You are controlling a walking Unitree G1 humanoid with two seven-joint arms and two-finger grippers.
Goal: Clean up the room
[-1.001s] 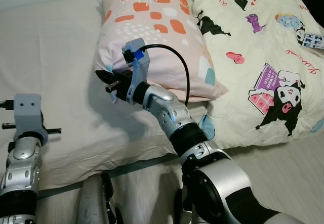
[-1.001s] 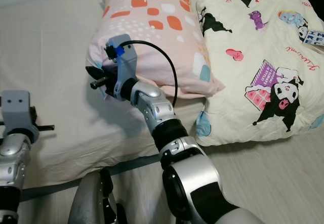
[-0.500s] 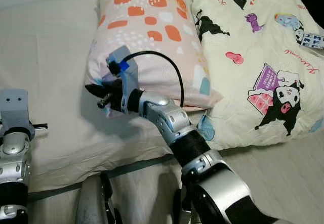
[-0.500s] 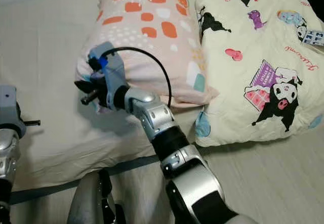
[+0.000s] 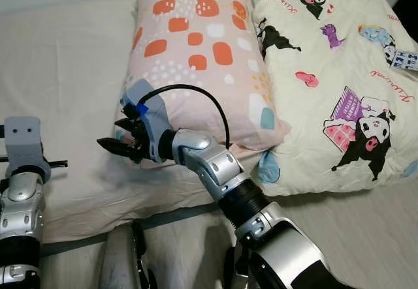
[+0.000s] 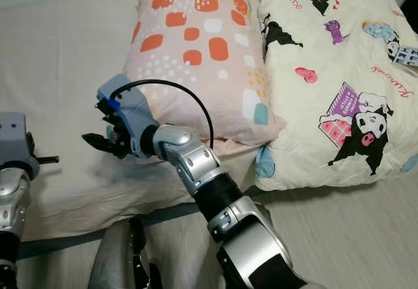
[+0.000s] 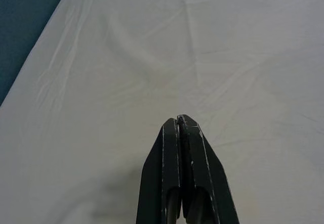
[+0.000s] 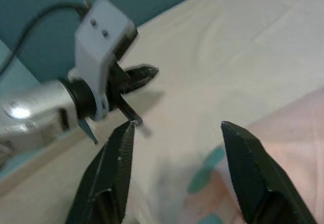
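A plump pink pillow [image 5: 196, 60] with orange blotches lies on the bed [image 5: 65, 74], whose cream sheet is softly creased, beside a cartoon-printed quilt [image 5: 339, 87]. The right pincer [image 5: 121, 147] gapes wide at its lower corner; the left pincer [image 7: 180, 133] is pressed closed above the sheet.

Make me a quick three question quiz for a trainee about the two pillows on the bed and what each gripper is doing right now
1. True or false: the right gripper is open, at the lower corner of the pink pillow.
2. Which pillow lies farther to the robot's right? A) pink pillow B) cartoon pillow
3. Fill in: the left gripper is ____ and hovers over the bed sheet.

Key:
1. True. Its fingers are spread with nothing between them.
2. B. It sits beside the pink one, their edges touching.
3. Shut. The two black fingers are pressed together.
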